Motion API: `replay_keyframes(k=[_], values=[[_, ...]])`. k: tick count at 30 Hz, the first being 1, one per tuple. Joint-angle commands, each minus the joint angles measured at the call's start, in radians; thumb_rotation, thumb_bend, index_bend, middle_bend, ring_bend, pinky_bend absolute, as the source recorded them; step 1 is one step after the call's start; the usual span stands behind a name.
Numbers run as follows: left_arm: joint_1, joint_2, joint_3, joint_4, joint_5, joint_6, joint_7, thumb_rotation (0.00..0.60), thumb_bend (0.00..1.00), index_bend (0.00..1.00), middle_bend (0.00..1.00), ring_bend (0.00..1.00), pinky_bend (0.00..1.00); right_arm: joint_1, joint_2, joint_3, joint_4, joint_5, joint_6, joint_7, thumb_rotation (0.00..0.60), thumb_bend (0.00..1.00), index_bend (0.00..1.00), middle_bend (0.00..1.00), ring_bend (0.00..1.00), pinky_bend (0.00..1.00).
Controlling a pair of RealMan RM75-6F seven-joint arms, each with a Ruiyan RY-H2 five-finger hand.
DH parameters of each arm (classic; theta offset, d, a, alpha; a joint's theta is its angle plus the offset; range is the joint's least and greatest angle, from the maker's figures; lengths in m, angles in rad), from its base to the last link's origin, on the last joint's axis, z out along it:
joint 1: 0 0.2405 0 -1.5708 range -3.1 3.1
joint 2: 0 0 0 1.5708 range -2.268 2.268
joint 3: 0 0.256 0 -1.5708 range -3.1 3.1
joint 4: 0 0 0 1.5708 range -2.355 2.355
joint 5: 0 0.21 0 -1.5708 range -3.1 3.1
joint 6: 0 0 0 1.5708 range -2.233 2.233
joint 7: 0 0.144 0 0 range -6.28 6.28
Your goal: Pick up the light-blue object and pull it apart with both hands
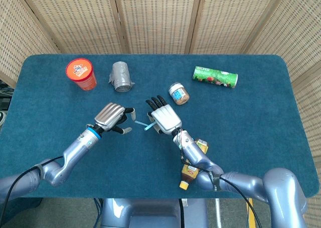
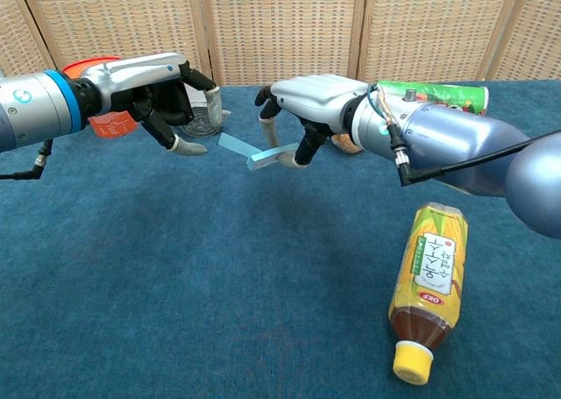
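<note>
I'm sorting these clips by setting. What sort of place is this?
Probably a lab or staged test area, not a home: a table covered in blue cloth, woven folding screens closing off the background, and unrelated grocery items laid out, such as a green canister and a bottle.

Table covering: dark teal cloth (image 2: 175, 311), matt, short napped pile. Backdrop: woven wicker screen panels (image 1: 155, 17) in pale wood frames, coarse texture. Left hand (image 2: 162, 88) and right hand (image 2: 307, 110): smooth silver shell, satin sheen, with black matt fingers (image 2: 311, 140). Thin light-blue strip (image 2: 254, 153): flat, matt, paper-like. Amber drink bottle (image 2: 429, 289): glossy plastic, yellow cap. Grey tape roll (image 1: 120, 76): dull, wrinkled. Green cylindrical can (image 1: 215, 76): glossy printed wrap.
</note>
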Motion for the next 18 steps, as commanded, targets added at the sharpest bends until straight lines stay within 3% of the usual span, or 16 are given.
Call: replay_keyframes(k=[1,18], values=[[-0.007,-0.003,-0.005,0.0,-0.024,-0.008,0.024,0.6,0.26,0.51,1.0,1.0,1.0,0.0,-0.002,0.0,0.003,0.004,-0.001,0.003,0.6,0.51,0.6,0.11,0.0,0.0],[-0.027,-0.068,-0.023,0.046,-0.125,-0.026,0.067,0.6,0.31,0.51,1.0,1.0,1.0,-0.002,-0.005,-0.009,0.009,0.0,0.001,0.019,0.6,0.51,0.6,0.11,0.0,0.0]])
